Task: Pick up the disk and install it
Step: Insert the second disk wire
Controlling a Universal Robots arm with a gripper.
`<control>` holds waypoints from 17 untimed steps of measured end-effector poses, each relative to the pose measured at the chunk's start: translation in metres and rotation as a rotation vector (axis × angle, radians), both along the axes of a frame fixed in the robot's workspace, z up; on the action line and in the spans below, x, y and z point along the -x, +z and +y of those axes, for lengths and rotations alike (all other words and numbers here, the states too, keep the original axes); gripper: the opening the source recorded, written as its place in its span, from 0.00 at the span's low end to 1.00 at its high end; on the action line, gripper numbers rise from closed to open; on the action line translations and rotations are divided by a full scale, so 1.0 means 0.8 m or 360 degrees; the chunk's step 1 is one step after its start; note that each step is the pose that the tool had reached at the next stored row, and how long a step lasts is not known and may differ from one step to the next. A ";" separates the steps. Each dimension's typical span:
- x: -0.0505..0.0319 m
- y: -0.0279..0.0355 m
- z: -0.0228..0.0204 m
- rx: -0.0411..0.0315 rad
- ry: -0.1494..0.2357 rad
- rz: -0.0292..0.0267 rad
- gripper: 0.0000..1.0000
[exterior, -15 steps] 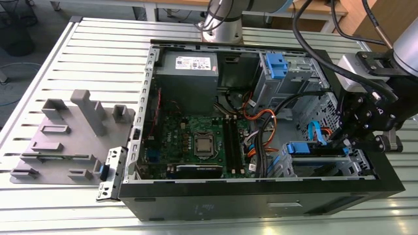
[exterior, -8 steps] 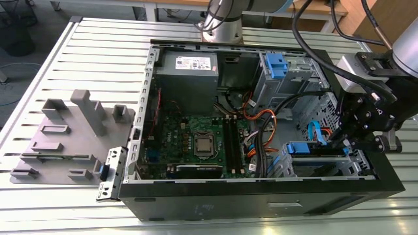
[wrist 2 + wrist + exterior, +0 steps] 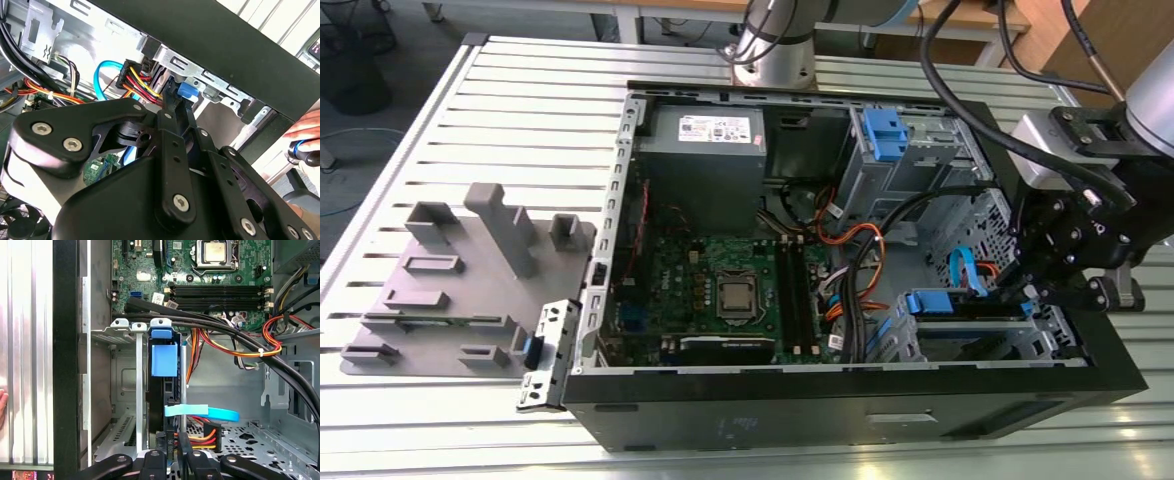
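The disk stands edge-on in a slot of the lower drive cage of the open computer case. Its blue carrier tab points toward the motherboard, and the same tab shows in the exterior view. My gripper sits right at the disk's rear end, beside the cable connectors. In the exterior view the gripper reaches down into the cage at the case's right side. In the second wrist view the gripper points at a blue part in the cage.
A second blue carrier sits in the upper bay beside the grey power supply. A light-blue data cable and a red-yellow power plug hang by the disk. A grey fixture lies outside the case. A person's hand holds a tool nearby.
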State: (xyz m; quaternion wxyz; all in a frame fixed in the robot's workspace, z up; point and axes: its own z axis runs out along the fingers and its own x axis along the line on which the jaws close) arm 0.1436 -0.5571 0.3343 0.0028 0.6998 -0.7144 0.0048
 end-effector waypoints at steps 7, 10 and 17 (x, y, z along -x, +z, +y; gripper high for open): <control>-0.001 0.0001 -0.0001 0.0000 0.0000 0.00000 0.24; -0.001 0.0002 -0.0001 0.0000 0.0000 0.00000 0.16; -0.001 0.0001 0.0000 0.0000 0.0000 0.00000 0.16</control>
